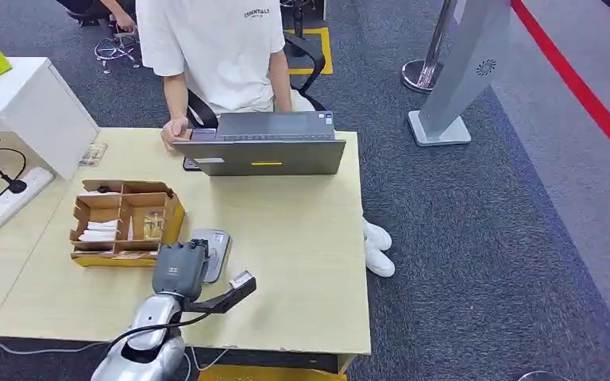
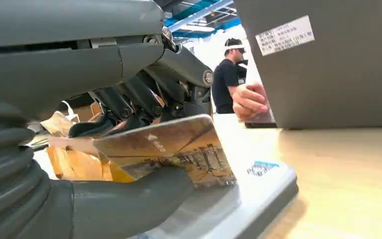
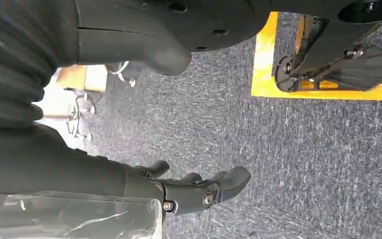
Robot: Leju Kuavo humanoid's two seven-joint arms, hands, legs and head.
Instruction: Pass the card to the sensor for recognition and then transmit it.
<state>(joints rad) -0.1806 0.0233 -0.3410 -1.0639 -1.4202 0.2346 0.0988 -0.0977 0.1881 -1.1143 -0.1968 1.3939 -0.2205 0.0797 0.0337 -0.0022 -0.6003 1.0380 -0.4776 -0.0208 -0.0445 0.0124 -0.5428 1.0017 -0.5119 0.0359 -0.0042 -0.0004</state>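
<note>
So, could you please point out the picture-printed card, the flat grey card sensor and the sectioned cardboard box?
Picture-printed card [image 2: 179, 149]: left wrist view, middle of its printed face.
Flat grey card sensor [image 1: 218, 248]: head view, its bare top surface.
Sectioned cardboard box [image 1: 173, 216]: head view, its right outer wall.

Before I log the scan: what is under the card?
The card, held by the left hand, hovers over the grey sensor pad. The card covers the pad's middle, so contact cannot be judged.

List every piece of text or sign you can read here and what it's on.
"ESSENTIALS": chest of the person's white T-shirt.
White label on the laptop: print too small to read.
Blue mark on the sensor: blurred.
Card in the left hand: picture, no legible words.
</note>
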